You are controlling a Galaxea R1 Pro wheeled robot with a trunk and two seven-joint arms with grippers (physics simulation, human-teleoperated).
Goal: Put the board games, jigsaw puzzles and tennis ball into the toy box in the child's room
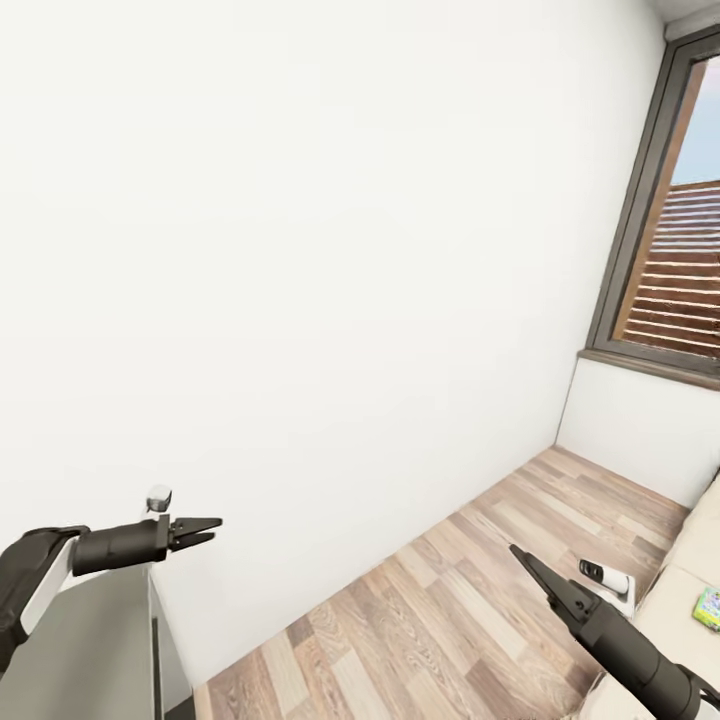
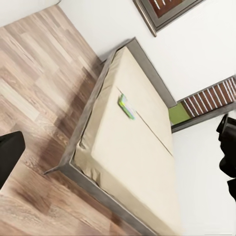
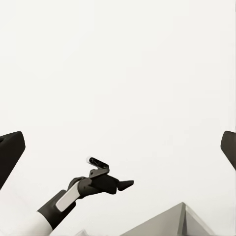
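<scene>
A green-and-white board game (image 2: 126, 106) lies flat on the cream mattress of the bed (image 2: 132, 162); in the head view the same board game (image 1: 708, 607) peeks in at the far right edge on the bed (image 1: 680, 590). My left gripper (image 1: 197, 531) hovers open over the corner of the grey table (image 1: 90, 640), far from the bed, its dark fingers (image 2: 10, 157) spread wide. My right gripper (image 1: 528, 563) points up over the floor, open and empty, its fingers (image 3: 11, 152) wide apart. The toy box, jigsaw puzzles and tennis ball are out of view.
A plain white wall (image 1: 300, 250) faces me. A dark-framed window (image 1: 660, 230) is at the right. Wood-plank floor (image 1: 450, 600) runs between the table and the bed.
</scene>
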